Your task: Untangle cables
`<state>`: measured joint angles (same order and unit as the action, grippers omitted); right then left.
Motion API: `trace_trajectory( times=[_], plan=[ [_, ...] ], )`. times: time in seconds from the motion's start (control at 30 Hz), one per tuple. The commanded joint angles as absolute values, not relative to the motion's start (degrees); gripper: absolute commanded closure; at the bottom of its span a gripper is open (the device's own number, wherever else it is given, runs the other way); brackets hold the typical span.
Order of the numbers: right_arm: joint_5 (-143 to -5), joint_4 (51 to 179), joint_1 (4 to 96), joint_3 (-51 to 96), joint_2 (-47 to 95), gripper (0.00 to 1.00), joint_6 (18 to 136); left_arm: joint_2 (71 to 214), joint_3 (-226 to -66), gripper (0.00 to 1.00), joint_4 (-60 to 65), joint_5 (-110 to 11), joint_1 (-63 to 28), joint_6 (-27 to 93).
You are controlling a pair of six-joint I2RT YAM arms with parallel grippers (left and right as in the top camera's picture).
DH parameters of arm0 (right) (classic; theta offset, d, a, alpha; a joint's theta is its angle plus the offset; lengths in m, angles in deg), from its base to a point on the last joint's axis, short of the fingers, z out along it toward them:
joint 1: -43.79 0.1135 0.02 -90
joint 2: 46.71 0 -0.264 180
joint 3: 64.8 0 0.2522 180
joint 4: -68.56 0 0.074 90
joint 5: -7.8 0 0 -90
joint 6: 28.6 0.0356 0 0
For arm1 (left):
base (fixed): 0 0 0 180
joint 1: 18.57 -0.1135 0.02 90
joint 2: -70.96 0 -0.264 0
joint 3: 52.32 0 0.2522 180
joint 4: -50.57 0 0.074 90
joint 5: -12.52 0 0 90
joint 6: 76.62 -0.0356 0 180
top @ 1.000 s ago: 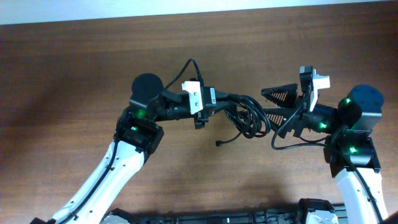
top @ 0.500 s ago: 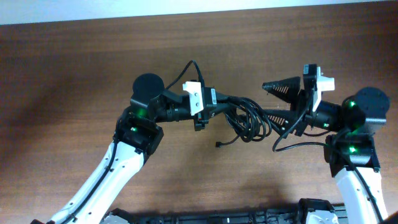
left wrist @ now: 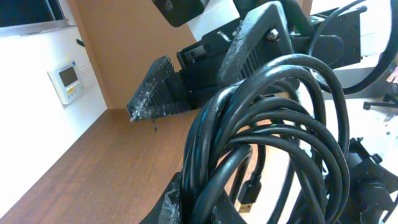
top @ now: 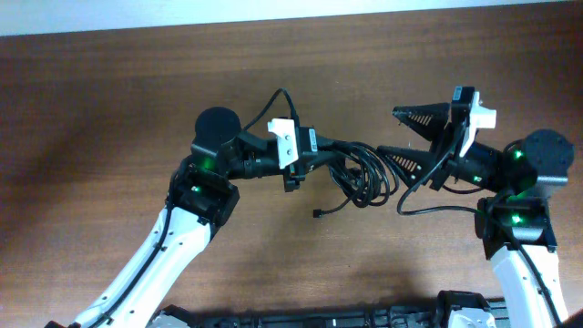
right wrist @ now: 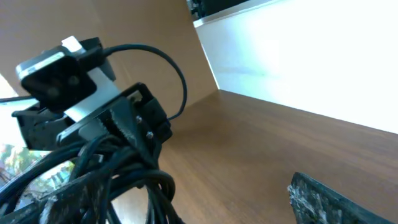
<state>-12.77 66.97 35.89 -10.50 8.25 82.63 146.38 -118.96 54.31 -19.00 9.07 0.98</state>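
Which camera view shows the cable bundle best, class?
The overhead view: the whole cable bundle shows, with a loose plug end trailing out. The left wrist view shows only close-up loops, cut off; the right wrist view shows just part, at the frame's edge.

two grippers (top: 335, 148) (top: 386, 130); one cable bundle (top: 369, 175); one table (top: 109, 100)

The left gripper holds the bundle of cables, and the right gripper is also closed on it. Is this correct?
Not fully. The left gripper does hold the cables, but the right gripper is not closed on them: its jaws stand wide open near the bundle. The overhead view shows this.
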Motion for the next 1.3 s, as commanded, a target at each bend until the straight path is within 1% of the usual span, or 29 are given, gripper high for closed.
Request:
trace_trajectory(
  times=[0.0, 0.3, 0.47, 0.57, 0.9, 1.17, 1.23, 1.27],
  plan=[
    [-13.93, 67.66, 35.80, -10.20, 8.03, 0.07, 82.89, 145.53, -119.86, 1.00, 56.14, -18.76, 9.03, 0.91],
    [-13.23, 67.88, 35.80, -10.20, 8.01, 0.07, 82.92, 145.53, -119.86, 1.00, 55.93, -18.74, 7.39, 0.93],
    [-5.82, 62.68, 35.93, -10.20, 8.01, 0.07, 82.96, 145.53, -119.86, 1.00, 54.16, -18.76, 7.26, 0.91],
    [-3.99, 62.57, 35.97, -10.20, 8.01, 0.07, 82.96, 145.53, -119.86, 1.00, 53.85, -18.76, 7.26, 0.91],
    [-3.75, 63.45, 36.45, -10.20, 8.03, 0.06, 82.92, 145.53, -119.86, 1.00, 55.03, -18.78, 7.32, 0.91],
    [-5.96, 63.45, 37.83, -10.20, 10.33, 0.06, 82.96, 145.53, -119.86, 1.00, 56.41, -19.96, 10.97, 0.89],
    [-7.75, 63.45, 37.83, -10.20, 10.72, 0.05, 82.94, 145.53, -119.86, 1.00, 55.95, -19.87, 11.17, 0.91],
    [-8.40, 63.45, 37.76, -10.20, 10.74, 0.03, 82.96, 145.53, -119.86, 1.00, 55.73, -19.90, 11.17, 0.91]
  ],
)
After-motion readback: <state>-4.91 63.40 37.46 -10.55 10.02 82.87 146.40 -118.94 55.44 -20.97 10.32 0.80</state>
